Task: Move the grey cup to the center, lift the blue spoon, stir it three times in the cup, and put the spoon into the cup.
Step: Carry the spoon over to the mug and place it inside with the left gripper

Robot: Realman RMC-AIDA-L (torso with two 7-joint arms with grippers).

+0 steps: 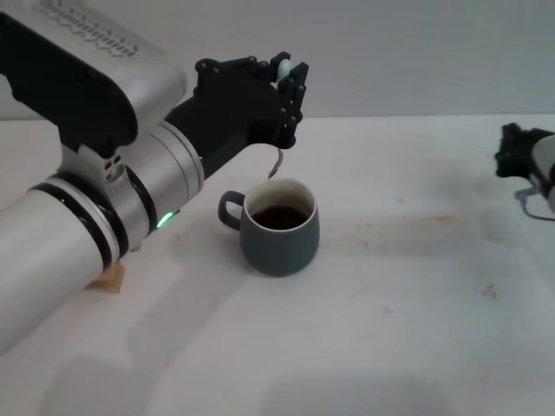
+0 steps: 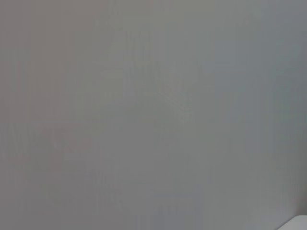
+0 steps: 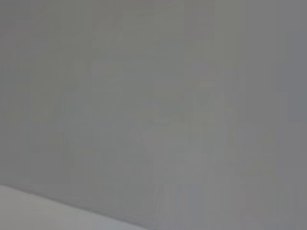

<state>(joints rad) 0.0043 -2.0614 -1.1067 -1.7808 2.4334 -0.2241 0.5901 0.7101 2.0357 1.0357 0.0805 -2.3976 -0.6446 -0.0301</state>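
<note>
White table [image 1: 416, 329] fills most of the head view, its surface faintly stained at centre right. Silver and black, the left arm sweeps in from the lower left of the frame up to the upper middle, where the left pincer [image 1: 290, 82] is clamped on the blue spoon [image 1: 278, 156]. The spoon's pale handle shows at the top between the black fingers [image 1: 299, 91]; its thin grey stem hangs down, the tip just above the rim at the back of the grey cup [image 1: 279, 227]. The cup stands on the table at mid-frame, slightly left of centre, handle pointing to frame left, with dark liquid inside. At the right edge sits the right pincer [image 1: 513, 152], parked; whether it is apart or together cannot be told. A small wooden block [image 1: 111, 279] peeks from under the left arm at lower left.
</note>
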